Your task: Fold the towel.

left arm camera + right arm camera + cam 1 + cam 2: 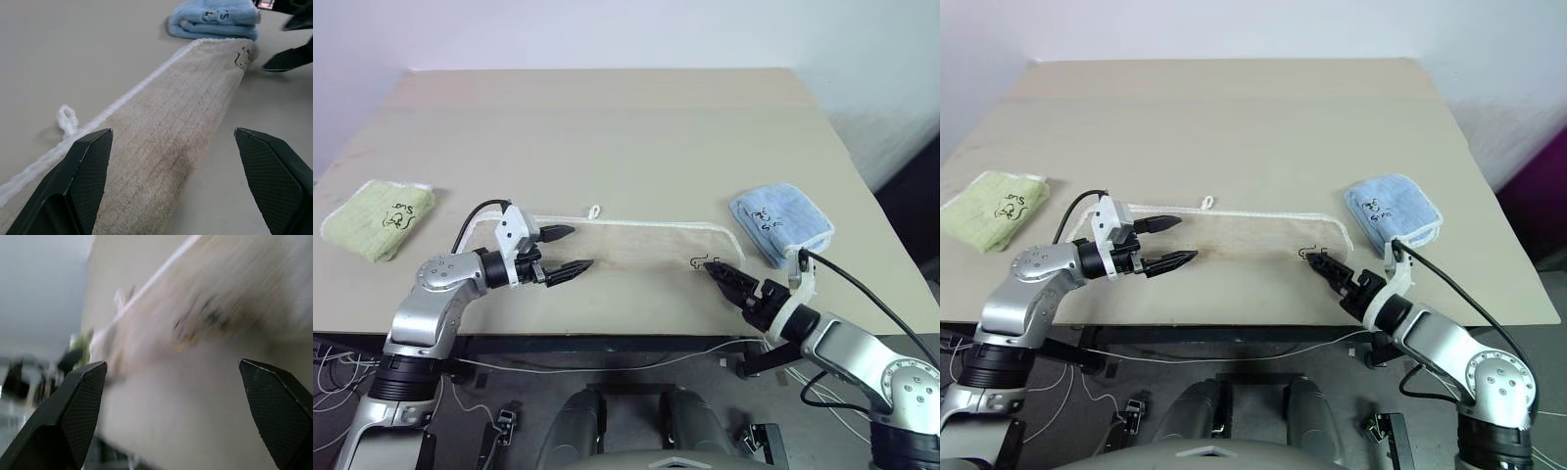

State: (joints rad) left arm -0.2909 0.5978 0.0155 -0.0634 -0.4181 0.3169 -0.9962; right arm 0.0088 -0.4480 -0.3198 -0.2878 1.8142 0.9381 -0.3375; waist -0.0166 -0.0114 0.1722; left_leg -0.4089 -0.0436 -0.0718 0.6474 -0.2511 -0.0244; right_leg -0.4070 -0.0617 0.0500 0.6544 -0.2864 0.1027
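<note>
The towel [636,245] is a beige terry strip lying lengthwise near the table's front edge. White cord edging runs along its far side, with a small loop [594,211]. A dark logo [700,262] marks its right end. My left gripper [579,248] hovers open at the towel's left end, pointing along the strip; in the left wrist view the towel [171,112] runs away between its spread fingers. At the right end, beside the logo, my right gripper [715,270] is low and open, its fingers [73,406] wide apart with nothing between them.
A light-green folded towel [380,217] lies at the table's left side. A light-blue folded towel [780,222] sits just beyond the beige strip's right end. The tan table [607,127] stretches far back; its front edge [626,328] runs close under both grippers.
</note>
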